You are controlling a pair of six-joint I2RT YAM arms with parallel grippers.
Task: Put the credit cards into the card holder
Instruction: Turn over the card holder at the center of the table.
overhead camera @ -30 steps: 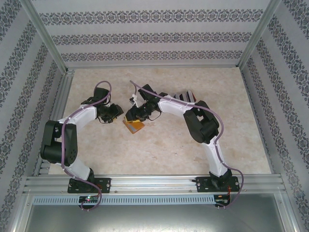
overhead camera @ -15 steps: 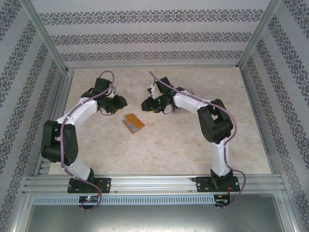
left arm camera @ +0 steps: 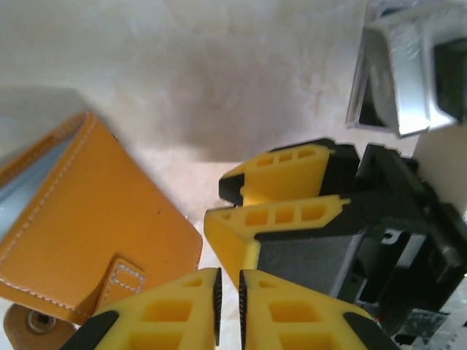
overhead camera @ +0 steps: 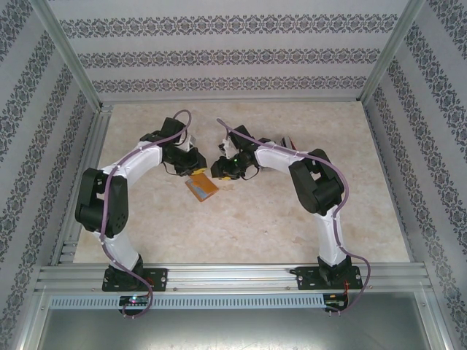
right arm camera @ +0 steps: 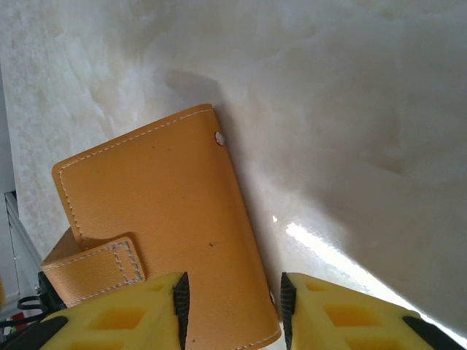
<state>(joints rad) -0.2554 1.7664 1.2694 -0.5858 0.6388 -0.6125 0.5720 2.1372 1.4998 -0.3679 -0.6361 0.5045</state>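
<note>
I see the wallet (right arm camera: 153, 204) lying partly open on the desk (right arm camera: 350, 109), orange face up, with its strap tab (right arm camera: 91, 266) folded over one edge. In the top view it sits around mid-desk, between the two claws and a little nearer the arm bases than either of them.

The right claw (right arm camera: 232, 292) is released. Its jaws stand apart over one corner of the wallet, and the orange edge shows in the gap between them. I cannot tell whether the tips touch the leather.

The left claw (left arm camera: 228, 292) is all but clenched, with a thin slit between its fingers and nothing in it. It hangs just beside the wallet's tab end, where the snap (left arm camera: 33, 321) shows. From the left wrist I see a pale blue-grey strip along the wallet's far edge, and the right claw's fingers (left arm camera: 281, 215) sit close in front of my left ones.

The cards (overhead camera: 286, 141) lie well apart from the wallet, toward the far right of the desk. A dark and reddish sliver of them shows past the right forearm.
</note>
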